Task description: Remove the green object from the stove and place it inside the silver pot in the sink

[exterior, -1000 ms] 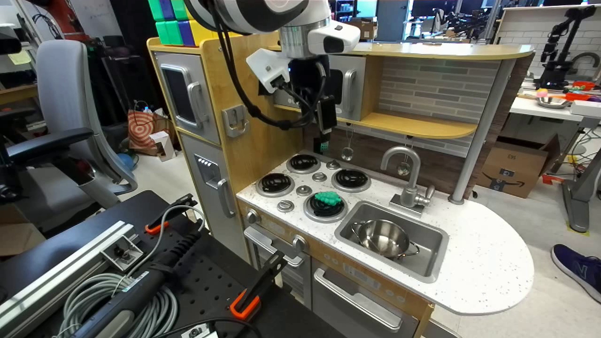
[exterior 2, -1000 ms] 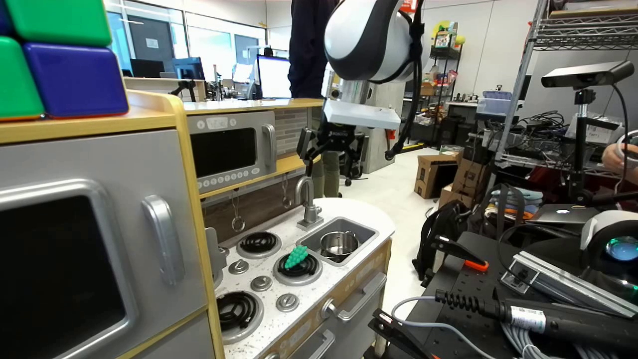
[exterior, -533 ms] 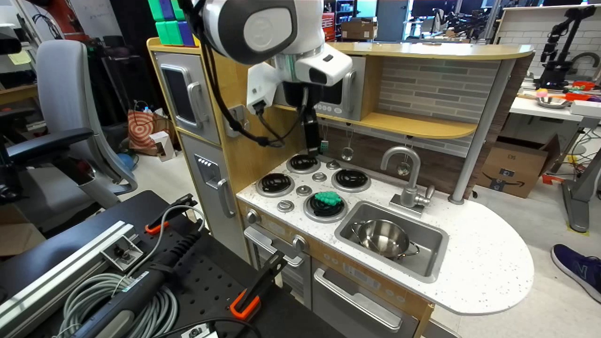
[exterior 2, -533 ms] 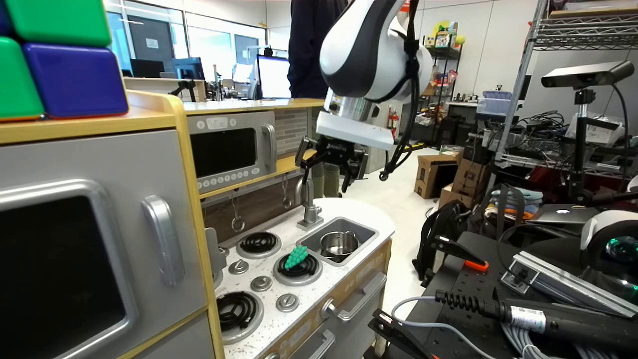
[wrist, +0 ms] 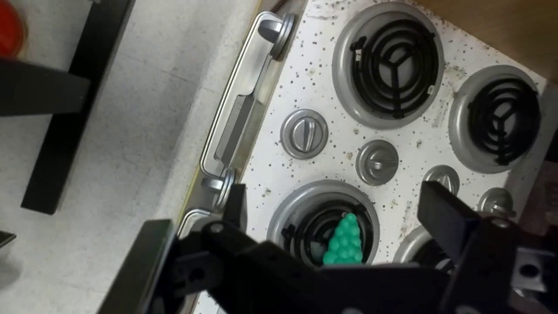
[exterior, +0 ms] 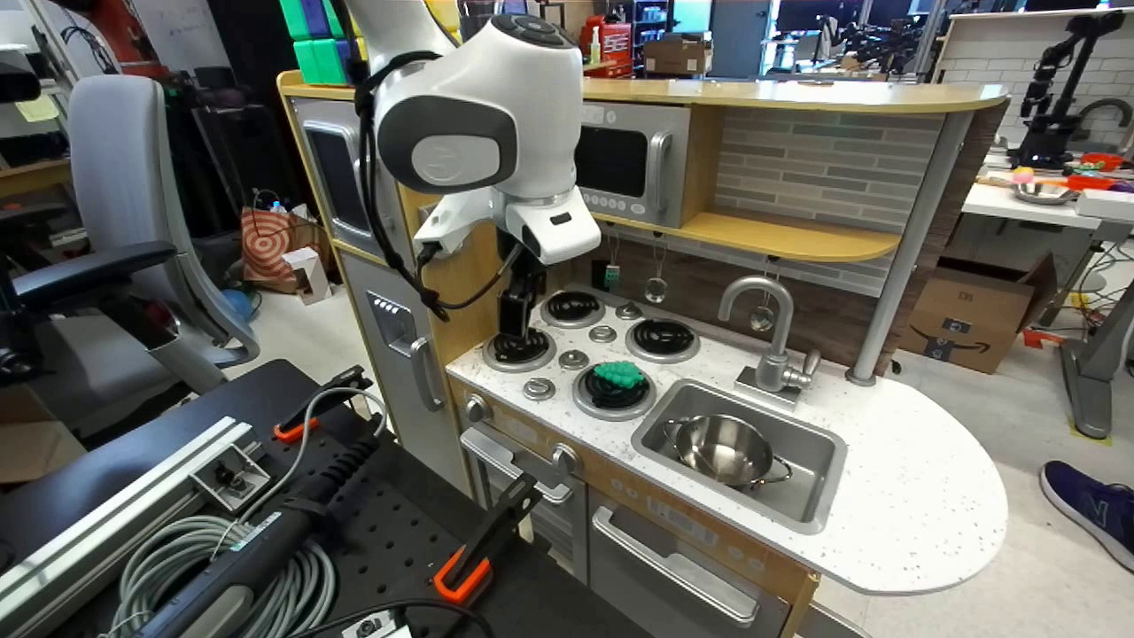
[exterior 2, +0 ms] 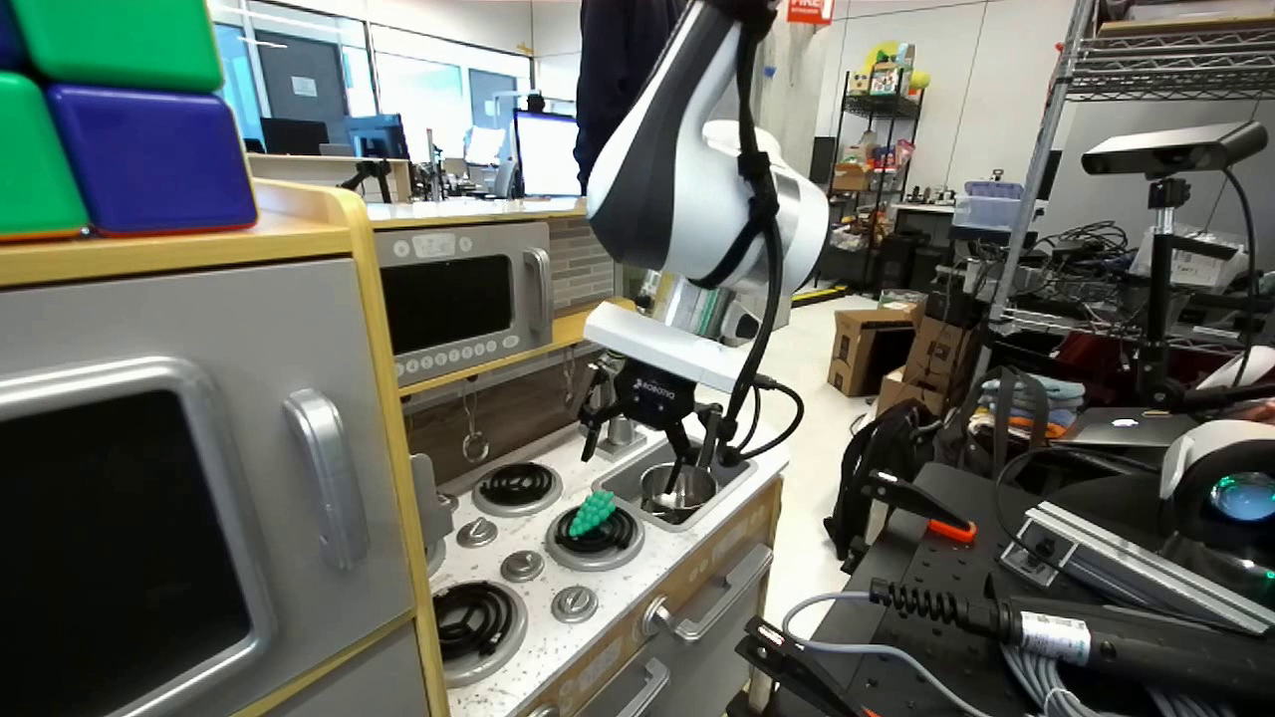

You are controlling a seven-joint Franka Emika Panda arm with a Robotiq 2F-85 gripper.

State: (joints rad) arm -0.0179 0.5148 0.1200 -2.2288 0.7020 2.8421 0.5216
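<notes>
The green object [exterior: 618,374] is a bumpy, tapered piece lying on the front burner nearest the sink, on the white stove [exterior: 560,365]. It also shows in an exterior view [exterior 2: 593,513] and in the wrist view [wrist: 344,244], where the gripper body hides its wide end. My gripper [wrist: 333,196] is open and empty, fingers apart on either side of the green object in the picture, but still above the stove. It also shows in an exterior view [exterior 2: 633,468]. The silver pot [exterior: 722,450] stands in the sink [exterior: 819,498], empty.
A curved faucet [exterior: 771,332] rises behind the sink. Several knobs [wrist: 304,134] sit between the burners. A tall wooden cabinet [exterior: 483,266] borders the stove, and a shelf with a microwave [exterior: 620,159] overhangs the back. A black table [exterior: 390,540] with clamps stands in front.
The arm has come down and forward from the back wall to above the stove, with the gripper tilting. The gripper stays open. The green object and pot have not moved.
</notes>
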